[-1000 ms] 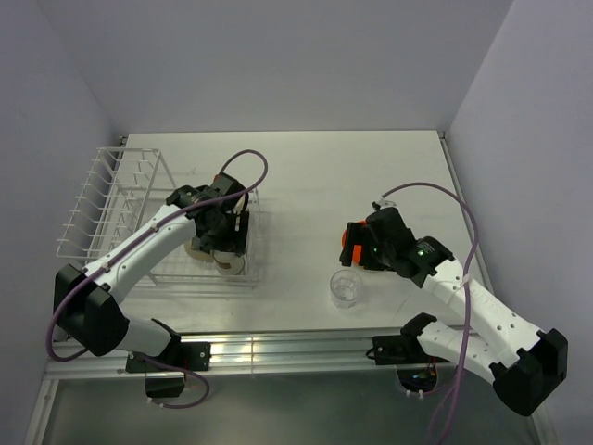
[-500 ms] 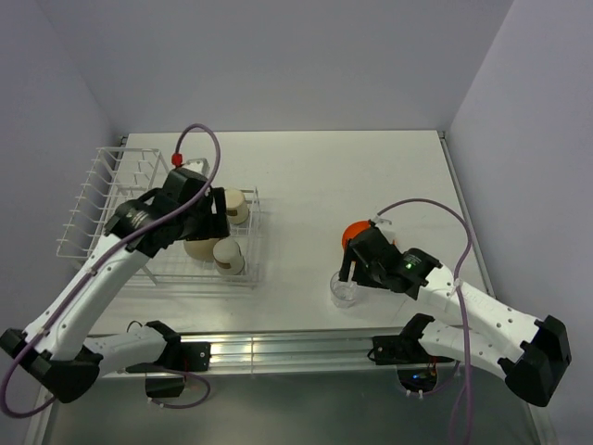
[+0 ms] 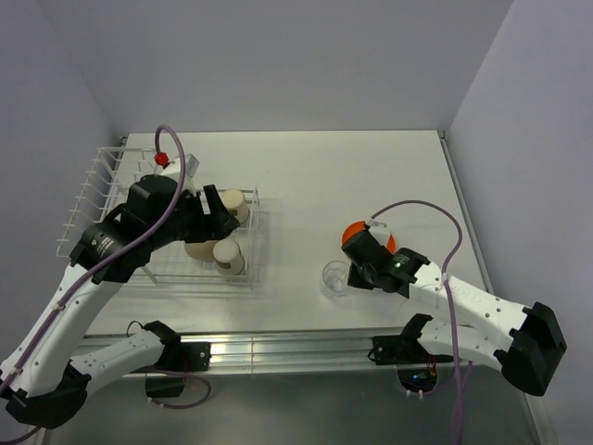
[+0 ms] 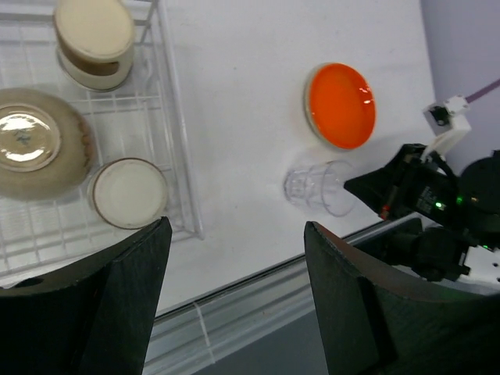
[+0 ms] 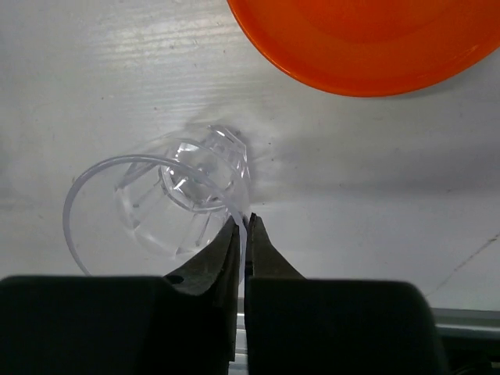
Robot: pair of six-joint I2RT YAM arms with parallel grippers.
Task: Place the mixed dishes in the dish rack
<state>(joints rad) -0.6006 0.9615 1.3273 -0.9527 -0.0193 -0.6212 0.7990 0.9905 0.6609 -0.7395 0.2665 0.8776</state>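
1. Toward the front of the table (image 3: pixel 306 176), just beside the orange plate (image 4: pixel 340 105), is the glass (image 5: pixel 168 199), well apart from the rack (image 3: pixel 102 199).
2. Its thin rim wall is pinched by the right gripper (image 5: pixel 244 234), fingers almost together on it.
3. Above the rack hangs the left gripper (image 4: pixel 234 234), fingers wide apart, holding nothing.
4. The glass is probably light, stiff, slick and breakable. A one-sided rim hold may let it swing, so gentle, steady pressure suits.
5. No label or writing is readable.
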